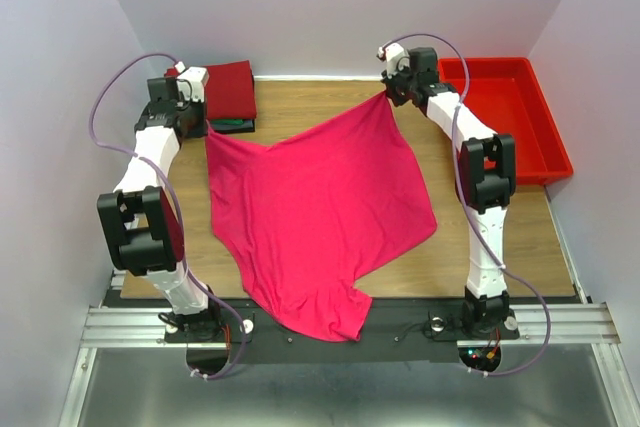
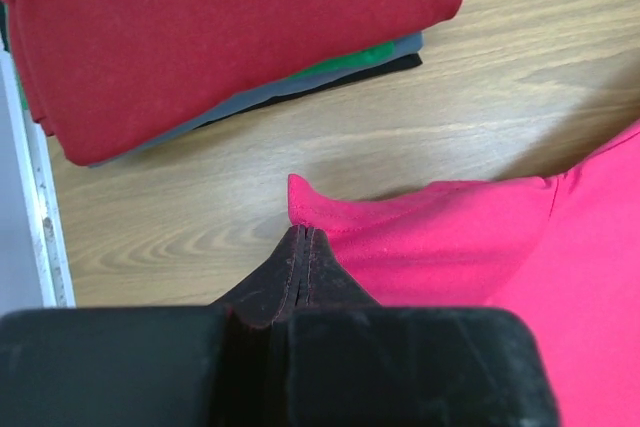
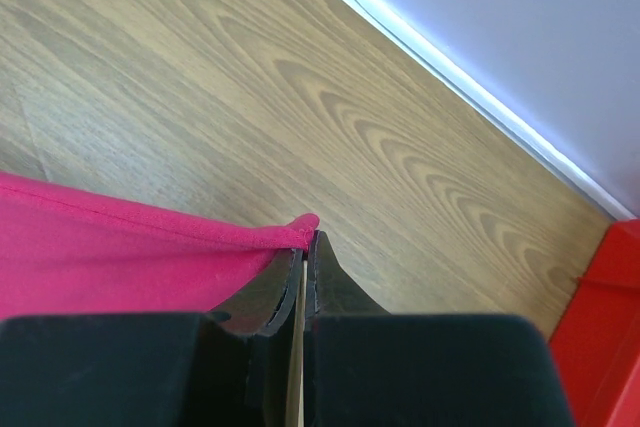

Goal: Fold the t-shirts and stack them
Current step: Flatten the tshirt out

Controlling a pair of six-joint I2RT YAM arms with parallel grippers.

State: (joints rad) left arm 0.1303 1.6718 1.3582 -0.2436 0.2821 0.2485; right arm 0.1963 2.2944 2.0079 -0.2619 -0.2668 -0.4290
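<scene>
Found pink tee (image 1: pixel 320 217) stretched between both arms over the table (image 1: pixel 300 97), far edge lifted, near part hanging past the table's near edge toward the arm bases. Noted left gripper (image 2: pixel 303 239) clamped on the tee's far left corner, jaws pressed together, a small tip of cloth poking past them. Noted right gripper (image 3: pixel 305 245) clamped likewise on the far right corner, hem drawn taut away to the left in the wrist view. Saw the far edge sagging in a shallow V between the two grips. Located stack (image 1: pixel 228 95) of folded tees at the table's far left corner, just beside the left gripper: dark red tee (image 2: pixel 220 27) on top, green tee (image 2: pixel 352 58) and grey layer (image 2: pixel 405 46) showing at the edge beneath. Recorded bin (image 1: pixel 505 122) at far right, beyond the right arm, apart from the pink tee.
</scene>
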